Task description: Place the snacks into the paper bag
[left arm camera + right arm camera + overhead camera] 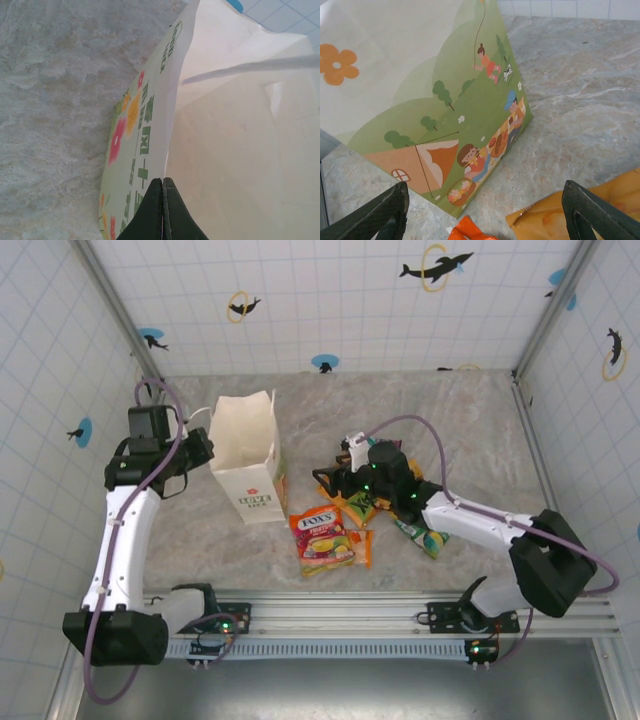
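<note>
Lying closest to the arm bases, the red FOX'S packet rests flat on the table with an orange packet touching its right side. Neither has been picked up yet.

Just beyond them sits the rest of the snacks, a loose heap of overlapping glossy packets. The right gripper hangs over the heap's left end with its jaws spread wide and nothing between them. That looks like a stance for dropping onto a packet. In the right wrist view, a yellow-orange packet lies just below the right gripper, so it is probably the nearest candidate.

Left of the heap and slightly farther back, the paper bag stands upright with its mouth open to the ceiling. No packet can be seen inside it.

At the bag's left rim, the left gripper is clamped tight. The left wrist view shows the left gripper with its fingers pressed together on the edge of the bag wall. Its purpose is presumably to steady the light bag and hold the mouth open while the other arm loads. A thin white loop handle crosses the opening there.
</note>
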You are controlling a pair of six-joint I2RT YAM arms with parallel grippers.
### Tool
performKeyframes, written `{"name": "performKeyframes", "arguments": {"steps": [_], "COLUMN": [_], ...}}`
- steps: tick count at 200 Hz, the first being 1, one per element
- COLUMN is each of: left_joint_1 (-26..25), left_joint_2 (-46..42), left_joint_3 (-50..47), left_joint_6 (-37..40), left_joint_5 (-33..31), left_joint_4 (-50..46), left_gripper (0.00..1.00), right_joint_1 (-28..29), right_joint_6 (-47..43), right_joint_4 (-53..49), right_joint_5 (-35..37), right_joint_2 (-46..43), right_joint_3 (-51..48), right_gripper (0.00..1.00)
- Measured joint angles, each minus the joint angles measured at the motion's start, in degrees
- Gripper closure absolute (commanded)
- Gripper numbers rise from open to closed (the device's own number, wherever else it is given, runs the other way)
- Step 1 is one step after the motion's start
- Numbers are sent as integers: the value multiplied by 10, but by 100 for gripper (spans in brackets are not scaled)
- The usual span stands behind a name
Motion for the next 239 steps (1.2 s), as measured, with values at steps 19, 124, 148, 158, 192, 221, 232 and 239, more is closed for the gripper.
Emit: {"name": "performKeyframes", "arguments": {"steps": [19,124,148,158,192,221,232,239], "left_joint_1": [0,0,0,0,0,0,0,0], "left_joint_2": [-4,-7,-7,-7,-7,-7,-6,-6], "left_joint_3": [-8,-14,-14,-14,-14,-14,-14,-14], "left_joint_6": [-5,-5,-5,-5,-5,-5,-5,-5], "left_joint_5": [5,20,24,24,25,26,26,26], "left_joint_4": [12,21,21,21,21,23,25,26], "left_gripper": [100,100,100,100,100,100,100,100], "right_joint_1": [-4,-149,-207,-230,-345,-465,-503,-520], "right_joint_6": [3,52,66,71,88,101,105,109], "right_joint_4": [-8,-329,-382,-405,-478,-505,-505,-505], "right_joint_5": [0,4,1,-6,-57,-123,-145,-155], "right_joint_2": [-12,-101,-168,-198,-281,-348,-362,-368], "right_joint_3": [-3,43,12,-12,-114,-186,-206,-218], "right_gripper": [19,22,21,22,22,28,29,31]}}
